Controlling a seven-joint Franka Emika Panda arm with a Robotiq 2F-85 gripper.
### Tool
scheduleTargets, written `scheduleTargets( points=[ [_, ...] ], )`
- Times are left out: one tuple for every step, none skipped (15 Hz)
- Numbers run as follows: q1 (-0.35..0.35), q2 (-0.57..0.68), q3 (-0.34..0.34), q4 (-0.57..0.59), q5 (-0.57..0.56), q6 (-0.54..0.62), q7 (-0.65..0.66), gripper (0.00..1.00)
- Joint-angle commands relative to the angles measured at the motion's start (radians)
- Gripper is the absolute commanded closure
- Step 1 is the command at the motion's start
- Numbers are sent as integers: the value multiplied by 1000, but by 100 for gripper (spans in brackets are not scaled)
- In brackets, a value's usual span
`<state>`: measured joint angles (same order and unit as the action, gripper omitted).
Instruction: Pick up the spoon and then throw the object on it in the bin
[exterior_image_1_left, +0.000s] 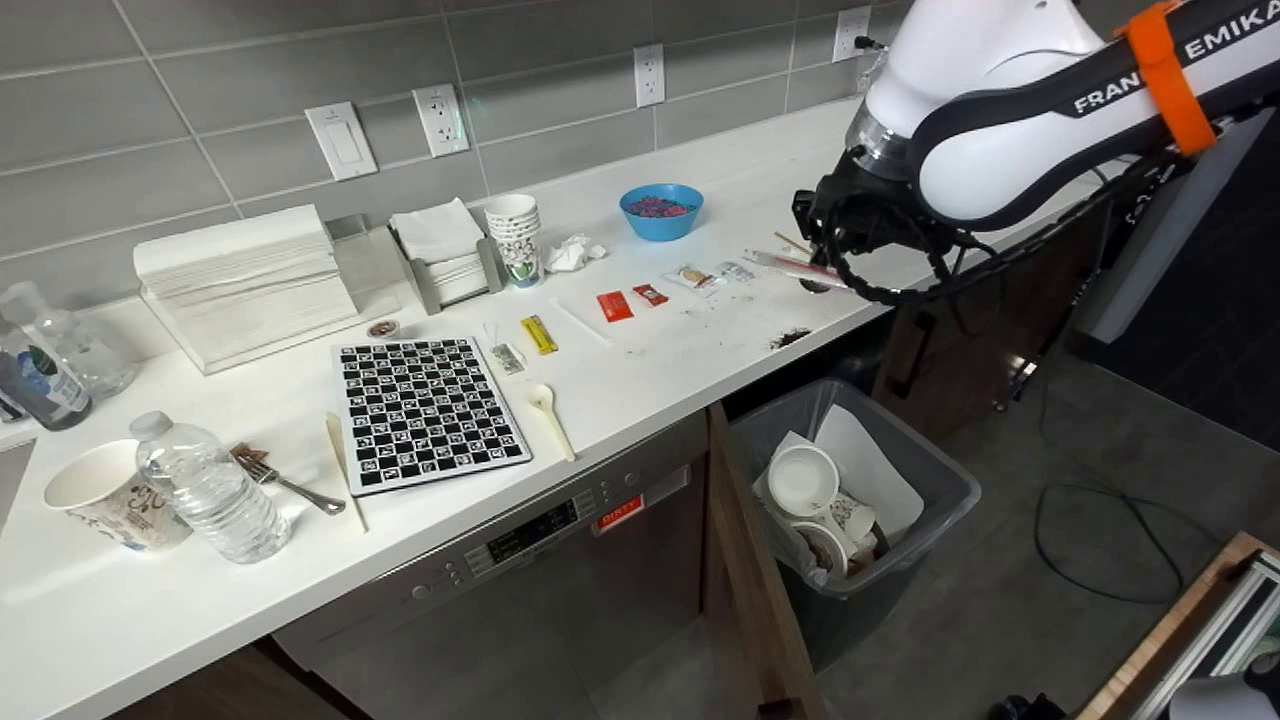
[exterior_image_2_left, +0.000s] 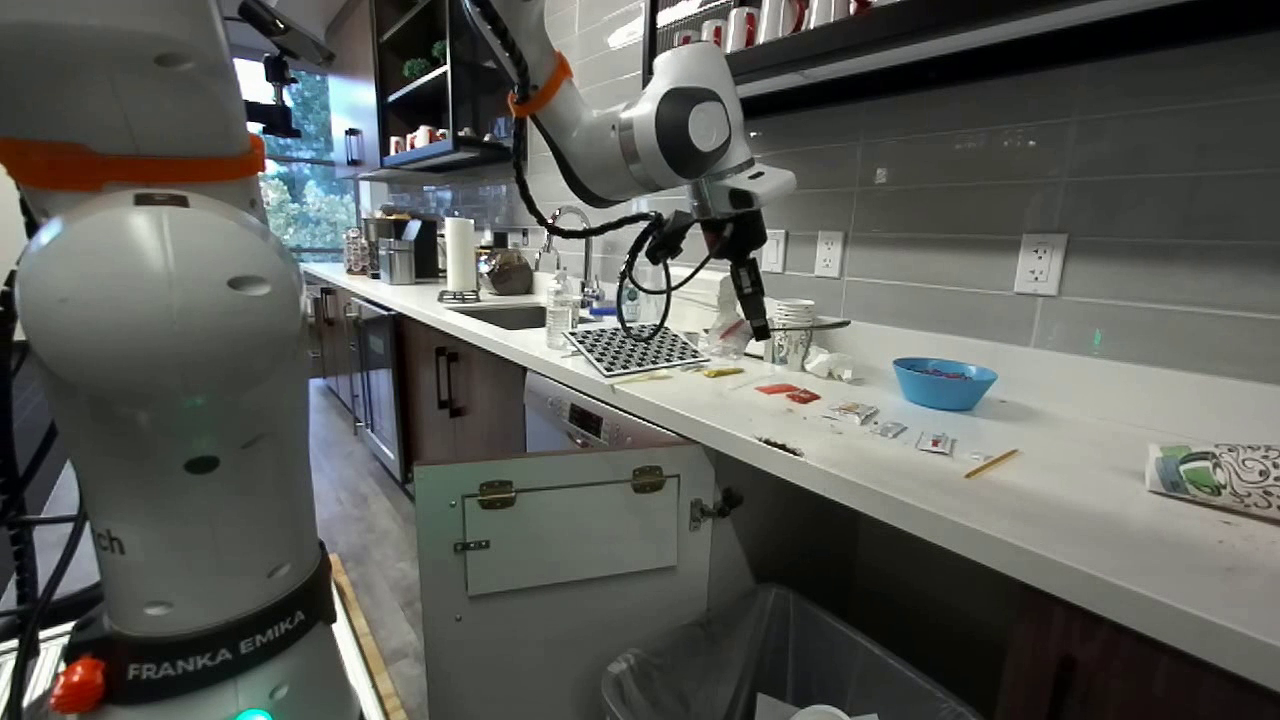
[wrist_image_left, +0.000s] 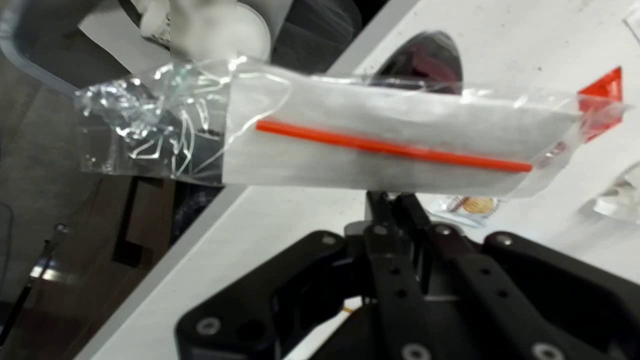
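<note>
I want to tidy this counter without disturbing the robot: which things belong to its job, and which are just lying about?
Part of the job:
metallic spoon, held in the pincer
clear wrapper, apparently the object on it
grey bin

Just lying about:
blue bowl
checkered board
pale spoon
yellow packet
fork

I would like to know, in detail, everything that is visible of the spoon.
In the wrist view, the spoon looks like shiny metal, its rounded bowl catching dark and reddish reflections. A clear packet with a red stick seems to rest across it, hiding the handle there. In an exterior view the spoon juts nearly level from the shut tool, above the white counter.
</note>
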<state>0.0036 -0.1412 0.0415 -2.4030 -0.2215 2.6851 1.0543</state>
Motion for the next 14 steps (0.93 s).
scheduleTargets(
  points=[
    [-53, -71, 23, -98, -78, 219, 15, 98],
    [-44, -79, 6, -117, -105, 283, 27, 98],
    [-53, -85, 6, -136, -115, 351, 21, 98],
    [-58, -92, 4, -163, -122, 443, 15, 98],
    [-73, -97, 9, -184, -136, 526, 20, 98],
    [-85, -100, 12, -202, -139, 589, 14, 98],
    [-96, -102, 16, -221, -135, 654, 10, 98],
    [-107, -102, 19, -240, -124, 716, 4, 98],
    [-112, -102, 19, -254, -113, 762, -6, 98],
    [-118, -101, 22, -267, -104, 803, -15, 98],
    [-34, -104, -32, -287, 32, 826, -141, 98],
    [-110, -99, 16, -288, -58, 849, -57, 98],
    [-101, -96, 12, -296, -41, 873, -80, 98],
    [-101, -95, 13, -302, -40, 885, -77, 98]
  ],
)
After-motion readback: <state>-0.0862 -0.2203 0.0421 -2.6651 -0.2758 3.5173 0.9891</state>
